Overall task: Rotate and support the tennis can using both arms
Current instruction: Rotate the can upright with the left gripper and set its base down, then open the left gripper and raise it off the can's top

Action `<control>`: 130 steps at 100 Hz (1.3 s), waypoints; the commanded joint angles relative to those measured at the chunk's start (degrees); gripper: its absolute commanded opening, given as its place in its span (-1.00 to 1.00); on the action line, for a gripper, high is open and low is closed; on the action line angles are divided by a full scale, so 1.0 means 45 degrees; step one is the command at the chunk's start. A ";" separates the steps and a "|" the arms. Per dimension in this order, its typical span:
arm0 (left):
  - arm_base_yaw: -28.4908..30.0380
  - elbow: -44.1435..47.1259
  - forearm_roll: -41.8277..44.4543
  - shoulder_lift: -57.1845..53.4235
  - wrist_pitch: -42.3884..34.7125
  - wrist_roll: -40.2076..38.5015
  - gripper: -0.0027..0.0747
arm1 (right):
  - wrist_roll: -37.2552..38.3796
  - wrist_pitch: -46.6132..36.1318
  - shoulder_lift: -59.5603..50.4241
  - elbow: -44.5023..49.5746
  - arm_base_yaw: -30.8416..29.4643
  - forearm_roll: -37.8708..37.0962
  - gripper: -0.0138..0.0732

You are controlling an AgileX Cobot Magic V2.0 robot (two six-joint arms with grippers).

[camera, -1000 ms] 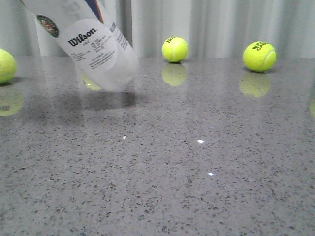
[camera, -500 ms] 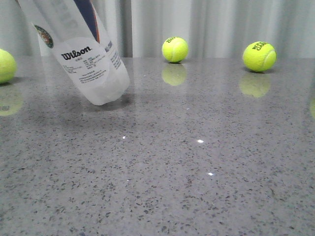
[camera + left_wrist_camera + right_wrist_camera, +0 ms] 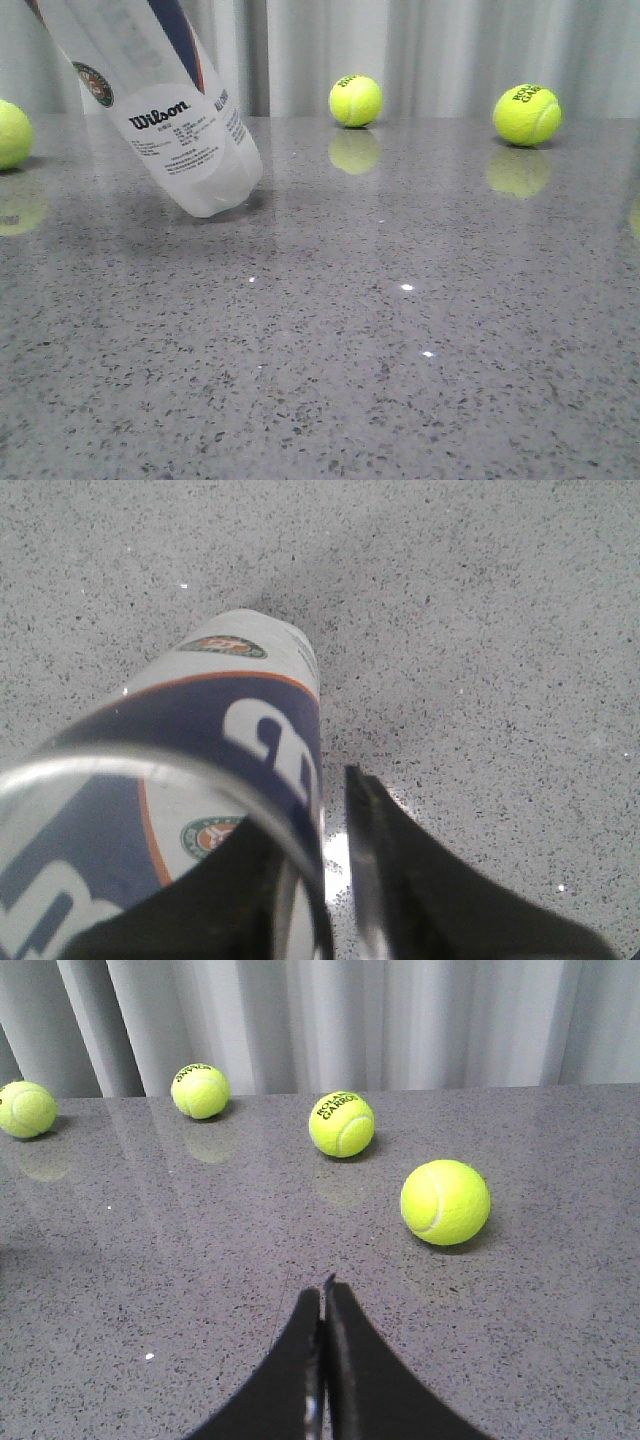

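The tennis can (image 3: 170, 110) leans at the left of the front view, its top toward the left and out of frame, its clear bottom edge touching the grey table (image 3: 400, 330). The Wilson label and the round logo face the camera. In the left wrist view the can (image 3: 230, 720) shows from its silver rim down. My left gripper (image 3: 315, 810) has opened around the can's wall at the rim, one finger inside and one outside. My right gripper (image 3: 324, 1285) is shut and empty above bare table, away from the can. Neither gripper shows in the front view.
Three tennis balls lie along the table's far edge in the front view: one at the left (image 3: 8, 133), one in the middle (image 3: 355, 100), one at the right (image 3: 527, 114). The right wrist view has several balls, the nearest (image 3: 445, 1201) just beyond the fingers. A pale curtain hangs behind.
The can has come down from above the table until its bottom edge rests on the surface, and it now stands steeper. Its label has turned slightly.
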 commanded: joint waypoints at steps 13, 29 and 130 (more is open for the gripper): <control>-0.0123 -0.0969 -0.0191 -0.0336 0.0143 -0.0151 0.23 | -0.0047 -0.1110 0.0117 -0.0277 -0.0057 -0.0127 -0.83; -0.0123 -0.1162 -0.0183 -0.0336 -0.0198 -0.0151 0.40 | -0.0047 -0.1099 0.0117 -0.0277 -0.0057 -0.0127 -0.83; -0.0123 -0.1424 -0.0619 0.1076 -0.5342 -0.0173 0.40 | -0.0047 -0.1091 0.0117 -0.0277 -0.0057 -0.0127 -0.83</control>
